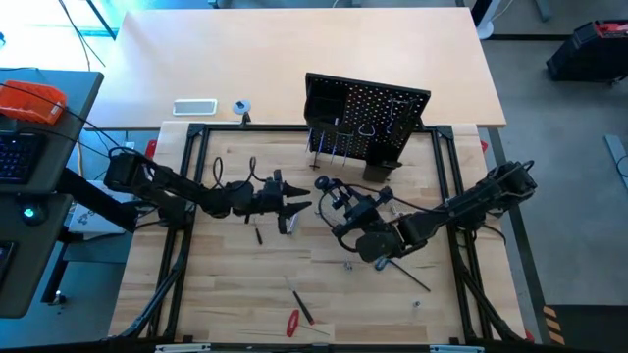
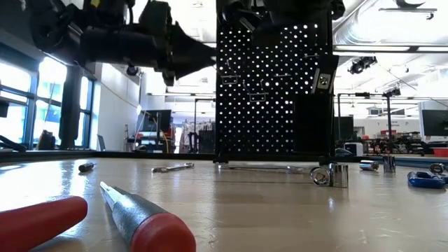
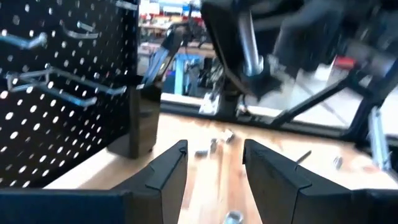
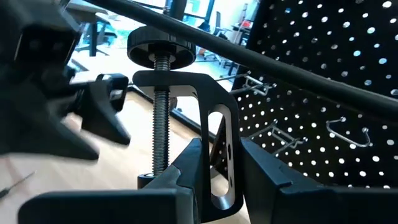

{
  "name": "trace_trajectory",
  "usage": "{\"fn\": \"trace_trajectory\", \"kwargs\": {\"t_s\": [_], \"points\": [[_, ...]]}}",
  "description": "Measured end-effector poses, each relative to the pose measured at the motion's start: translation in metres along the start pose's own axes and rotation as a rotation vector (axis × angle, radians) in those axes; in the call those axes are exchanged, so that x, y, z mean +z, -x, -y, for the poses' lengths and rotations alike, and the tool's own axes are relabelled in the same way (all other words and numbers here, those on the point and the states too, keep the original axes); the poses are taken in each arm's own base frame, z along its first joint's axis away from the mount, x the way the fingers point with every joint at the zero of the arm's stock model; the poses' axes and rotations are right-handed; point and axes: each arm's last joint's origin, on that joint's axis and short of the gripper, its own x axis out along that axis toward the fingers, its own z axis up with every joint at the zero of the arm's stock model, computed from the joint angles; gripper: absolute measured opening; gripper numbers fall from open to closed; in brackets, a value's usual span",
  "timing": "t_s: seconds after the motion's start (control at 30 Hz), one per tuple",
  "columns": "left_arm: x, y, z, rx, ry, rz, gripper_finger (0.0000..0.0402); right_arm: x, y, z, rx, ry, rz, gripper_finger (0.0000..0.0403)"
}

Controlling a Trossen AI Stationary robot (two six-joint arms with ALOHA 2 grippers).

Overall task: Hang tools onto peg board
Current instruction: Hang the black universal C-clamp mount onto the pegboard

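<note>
Peg board | no readable writing | right gripper holds C-clamp

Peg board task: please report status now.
Right hand shut on black C-clamp, near peg board. Left hand open, empty. Left hand close ahead of clamp.

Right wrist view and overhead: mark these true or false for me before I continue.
1. The right claw grips a black C-clamp with a threaded screw. True.
2. The left claw holds a wrench. False: its jaws are open and empty.
3. The black perforated upright peg board lies flat. False: it stands upright.
4. A red-handled screwdriver lies on the wooden table near its front edge. True.
</note>
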Motion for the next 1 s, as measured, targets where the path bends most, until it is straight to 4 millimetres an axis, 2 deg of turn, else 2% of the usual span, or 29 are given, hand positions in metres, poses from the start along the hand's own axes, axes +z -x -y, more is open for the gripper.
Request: {"fn": "trace_trajectory", "kwargs": {"t_s": [0.17,0.33,0.57,0.8,1.0], "points": [[-0.005,0.000,-0.010,0.035,-0.060,-0.052,0.0152,0.001,-0.020,-0.009,0.002,-0.018,0.013,0.0067],[-0.009,0.008,-0.028,0.062,-0.073,-0.038,0.0152,-0.001,-0.039,-0.015,-0.005,-0.005,0.026,0.0067],[-0.001,0.031,-0.053,-0.007,0.060,0.149,0.0152,0.005,-0.056,-0.010,0.001,-0.061,0.042,0.0067],[0.005,0.030,-0.042,-0.118,0.126,0.185,0.0152,0.006,-0.071,-0.016,0.021,-0.070,0.100,0.0067],[0.004,0.030,-0.031,-0.164,0.136,0.177,0.0152,0.002,-0.065,-0.022,0.013,-0.038,0.102,0.0067]]}}
